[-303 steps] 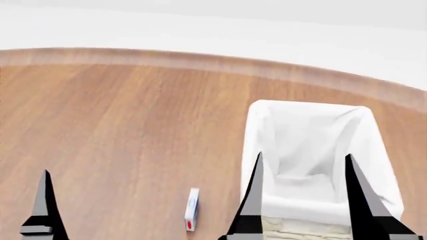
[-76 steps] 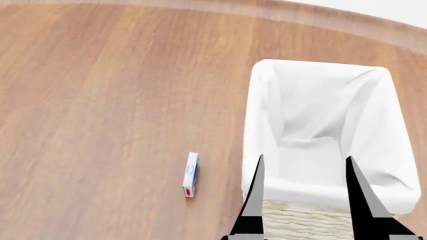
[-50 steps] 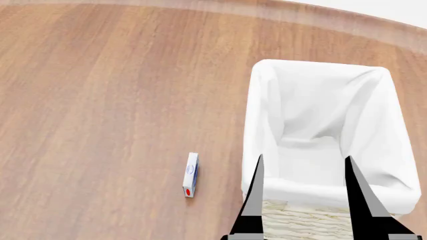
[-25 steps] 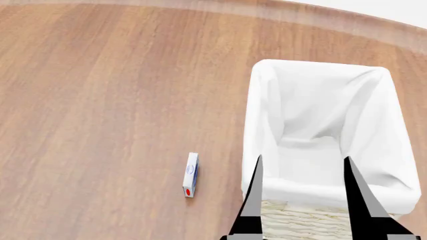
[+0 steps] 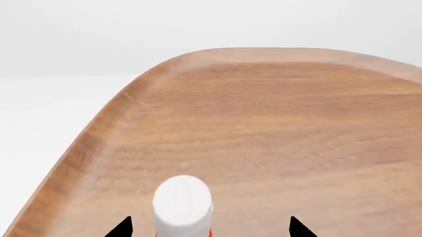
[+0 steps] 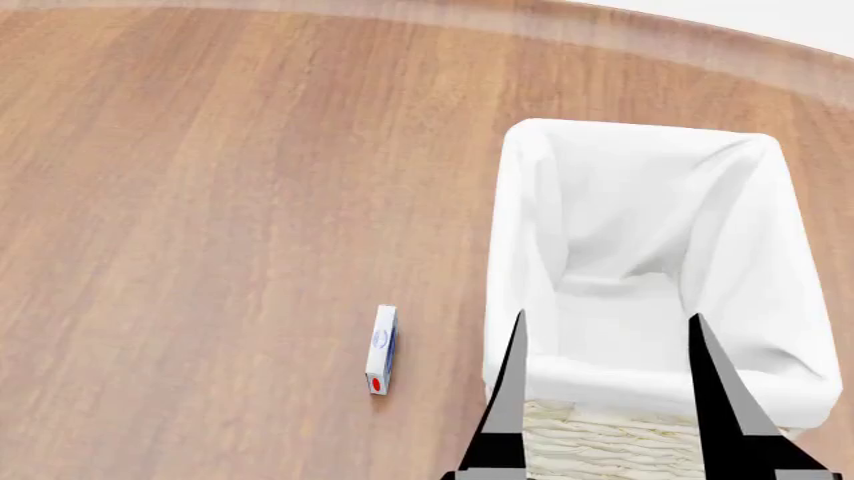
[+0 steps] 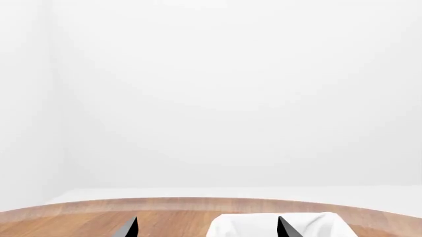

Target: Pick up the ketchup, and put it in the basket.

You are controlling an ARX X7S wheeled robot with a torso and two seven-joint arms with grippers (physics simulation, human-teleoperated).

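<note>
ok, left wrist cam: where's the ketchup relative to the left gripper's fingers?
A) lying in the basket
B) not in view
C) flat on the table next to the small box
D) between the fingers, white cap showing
D: in the left wrist view the ketchup sits between the two dark fingertips of the left gripper, nearer one of them, white cap toward the camera; contact can't be judged.

Warm brown grained wood on the table (image 6: 200, 200). White cloth and cream weave on the basket (image 6: 641, 200). White cap, orange-red body on the ketchup (image 5: 183, 202). White, blue and red on the small box (image 6: 382, 351).
</note>
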